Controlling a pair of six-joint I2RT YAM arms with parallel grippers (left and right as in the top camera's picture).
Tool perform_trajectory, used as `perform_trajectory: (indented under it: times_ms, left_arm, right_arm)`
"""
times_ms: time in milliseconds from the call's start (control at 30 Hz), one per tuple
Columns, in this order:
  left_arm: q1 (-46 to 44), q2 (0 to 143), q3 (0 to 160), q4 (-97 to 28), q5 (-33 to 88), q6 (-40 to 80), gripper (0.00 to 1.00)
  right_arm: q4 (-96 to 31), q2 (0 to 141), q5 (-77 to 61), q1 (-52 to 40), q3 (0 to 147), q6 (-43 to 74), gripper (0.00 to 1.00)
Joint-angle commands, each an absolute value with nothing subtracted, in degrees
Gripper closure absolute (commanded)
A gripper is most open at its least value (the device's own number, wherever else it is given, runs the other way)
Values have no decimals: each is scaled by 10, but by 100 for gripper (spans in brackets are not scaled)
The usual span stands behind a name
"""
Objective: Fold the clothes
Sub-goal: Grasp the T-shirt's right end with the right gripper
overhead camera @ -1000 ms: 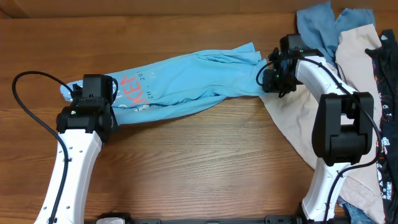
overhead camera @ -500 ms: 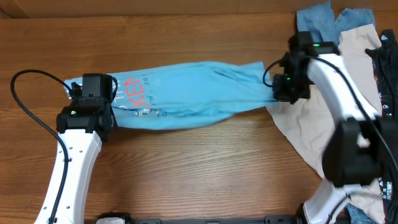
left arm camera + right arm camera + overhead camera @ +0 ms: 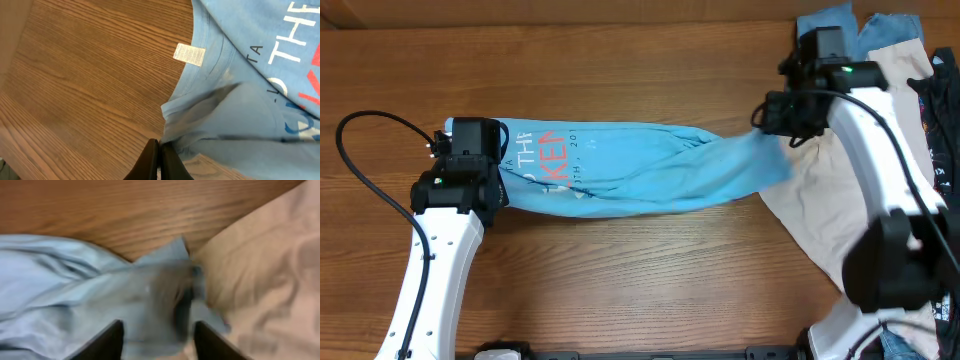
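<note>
A light sky-blue cotton T-shirt with white and red lettering [image 3: 640,172] lies stretched in a long band across the brown wooden table [image 3: 620,280]. The left gripper [image 3: 157,147] is pinched together on its edge at one end. The right gripper [image 3: 157,330], fingers apart, hovers above the other end, beside a beige garment [image 3: 810,225]

The T-shirt [image 3: 630,170] lies stretched across the middle of the table [image 3: 620,280], running from near the left edge toward the right edge. Its left end sits under the left gripper [image 3: 157,152]. Its right end overlaps the loose garments [image 3: 880,90] heaped along the right edge into the far right corner, below the right gripper [image 3: 161,337].
</note>
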State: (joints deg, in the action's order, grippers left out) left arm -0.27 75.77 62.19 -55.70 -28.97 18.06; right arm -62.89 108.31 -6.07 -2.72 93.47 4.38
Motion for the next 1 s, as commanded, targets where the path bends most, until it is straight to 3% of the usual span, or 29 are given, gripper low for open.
perform_trajectory:
  times_ms: [0, 167, 433, 600, 733, 967]
  left_arm:
    - [1, 749, 628, -555, -295, 189, 96]
    - [1, 749, 628, -554, -291, 189, 96]
    - [1, 749, 628, -554, -289, 189, 96]
    - [1, 749, 628, -554, -289, 189, 96]
    - [1, 749, 628, -554, -289, 188, 96]
    - [1, 749, 628, -554, -289, 189, 96]
  right_arm:
    - [-646, 1107, -60, -22, 937, 52, 43]
    - [-731, 1101, -23, 2, 937, 55, 37]
    - [-750, 1102, -13, 45, 887, 71, 39]
    - [-668, 1103, -43, 46, 826, 56, 45]
    - [-594, 1103, -58, 46, 783, 58, 57]
    - [-554, 1105, -65, 46, 759, 58, 58]
